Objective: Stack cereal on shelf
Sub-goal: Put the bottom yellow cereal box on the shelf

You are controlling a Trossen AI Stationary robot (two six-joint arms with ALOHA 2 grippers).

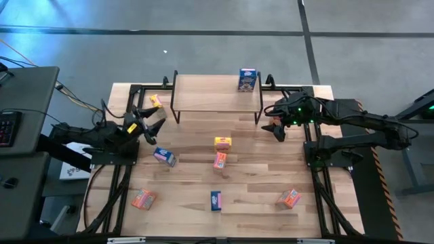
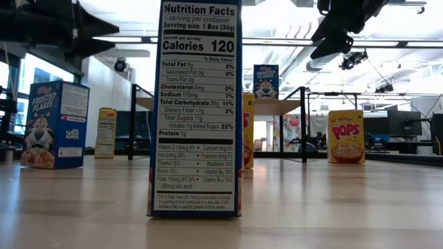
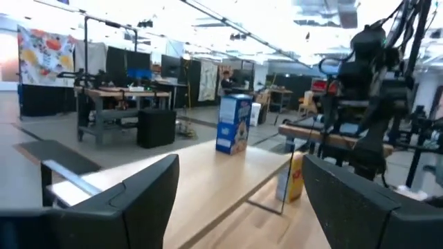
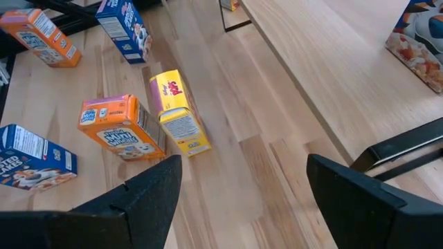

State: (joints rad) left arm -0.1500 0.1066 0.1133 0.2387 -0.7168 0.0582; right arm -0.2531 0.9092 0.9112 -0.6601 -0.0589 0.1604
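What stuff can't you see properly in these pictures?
- Low view: the blue cereal box up close blocks the table's middle; an orange-red box behind it is mostly hidden.
- High view: box lettering is too small to read.
- Right wrist view: the box on the shelf is cut off by the edge.

Grey concrete floor (image 1: 203,47), workbenches (image 3: 114,97) behind, bright ceiling lights (image 2: 415,44), hanging banner (image 3: 45,55)

We counted nine cereal boxes: three blue, three yellow and three orange-red. One blue box (image 1: 247,79) stood on the single shelf (image 1: 203,95). The other eight were off the shelf, on the one bench (image 1: 264,169), including a yellow box (image 2: 345,136) beside the shelf's end.
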